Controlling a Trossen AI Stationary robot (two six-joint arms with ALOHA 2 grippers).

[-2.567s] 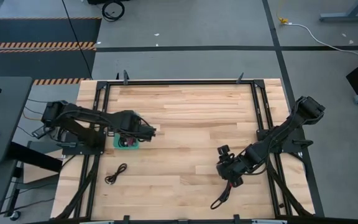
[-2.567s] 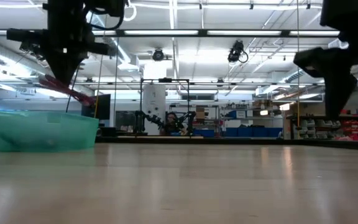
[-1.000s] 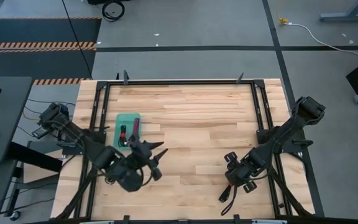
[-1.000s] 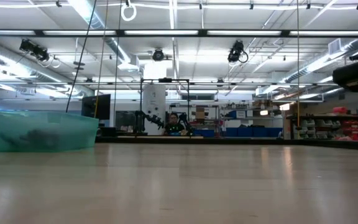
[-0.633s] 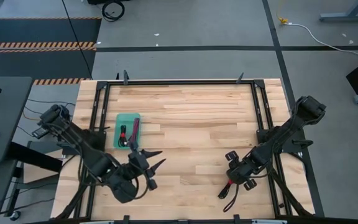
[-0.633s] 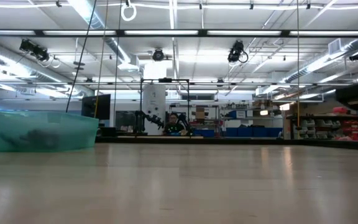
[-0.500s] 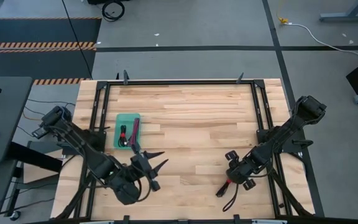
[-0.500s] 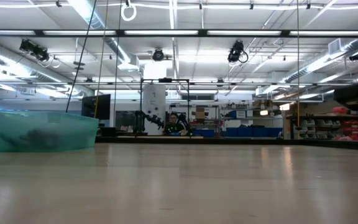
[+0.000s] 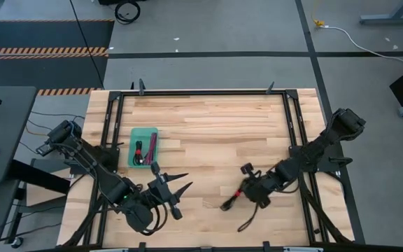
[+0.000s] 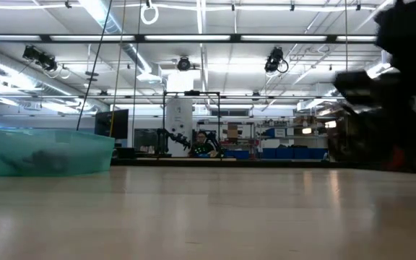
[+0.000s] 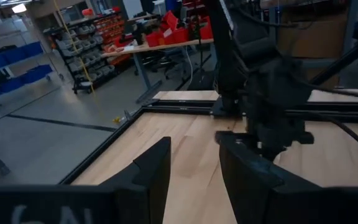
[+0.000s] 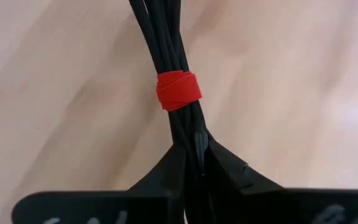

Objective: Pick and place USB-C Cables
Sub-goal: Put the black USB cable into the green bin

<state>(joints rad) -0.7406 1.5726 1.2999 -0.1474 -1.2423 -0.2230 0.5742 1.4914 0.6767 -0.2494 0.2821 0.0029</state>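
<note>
The right gripper [image 9: 242, 193] is still over the front-right of the table, and it's carrying a black cable bundle [image 12: 174, 74] with a red tie [image 12: 178, 90], fingers [image 12: 229, 171] pinched tight on the strands. Seen from above, that bundle [image 9: 231, 200] trails out toward the left arm. Another black cable [image 9: 248, 221] lies on the wood near the front edge, just where it was. The left gripper [image 9: 180, 190] has crept a touch farther right over the front-left of the table, fingers spread apart, holding nothing. Back in the teal tray [image 9: 134, 133], two cables [image 9: 144, 150] rest side by side, unmoved.
</note>
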